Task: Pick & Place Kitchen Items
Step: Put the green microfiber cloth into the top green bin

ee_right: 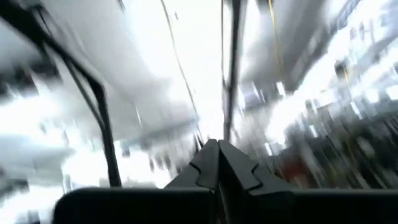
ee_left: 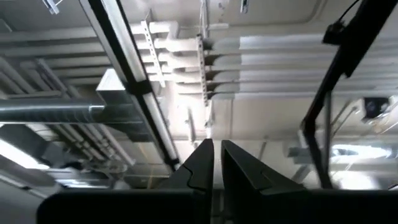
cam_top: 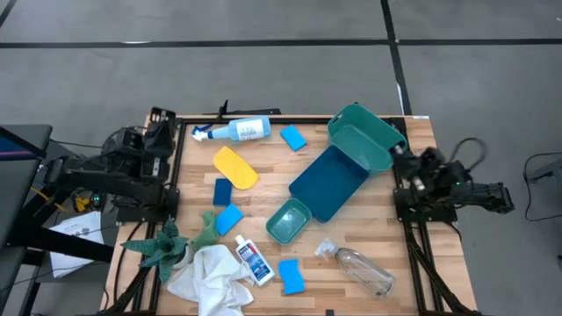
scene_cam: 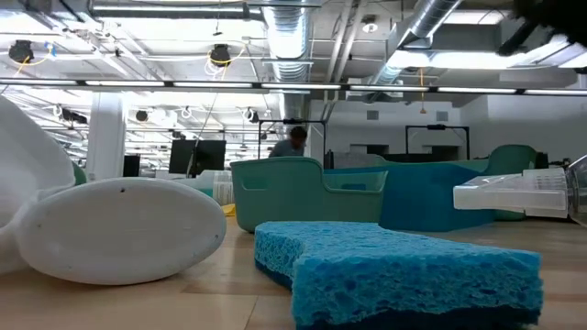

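Overhead layout of a wooden tabletop (cam_top: pixel 369 224) strewn with kitchen items, both arms folded back at its side edges. The left claw (ee_left: pixel 216 163) points up at the ceiling, its fingers a narrow slit apart and holding nothing; the right claw (ee_right: pixel 217 163) likewise faces upward, fingers pressed together and empty.

Along the far edge lies a light blue spray bottle (cam_top: pixel 235 131) on its side, blue trigger toward the left arm, with a blue sponge (cam_top: pixel 293 138) near it. Below these a yellow oblong pad (cam_top: pixel 235 167) rests just beside a second blue sponge (cam_top: pixel 221 191); a third blue sponge (cam_top: pixel 229 219) lies nearer the front.

At centre, a large teal bin (cam_top: pixel 362 136) stands upright, a dark blue tray (cam_top: pixel 329 182) lying against it and a small teal tub (cam_top: pixel 289 220) at the tray's near end (upright, as far as the overhead view allows).

At the front edge: a white cloth (cam_top: pixel 209 279) crumpled beside a green spiky plant (cam_top: pixel 161 247), a small blue-labelled white bottle (cam_top: pixel 254 262) touching the cloth, a fourth blue sponge (cam_top: pixel 291 276), and a clear plastic bottle (cam_top: pixel 362 270) on its side toward the right arm.

From table height, a person (scene_cam: pixel 292 143) shows in the room behind.
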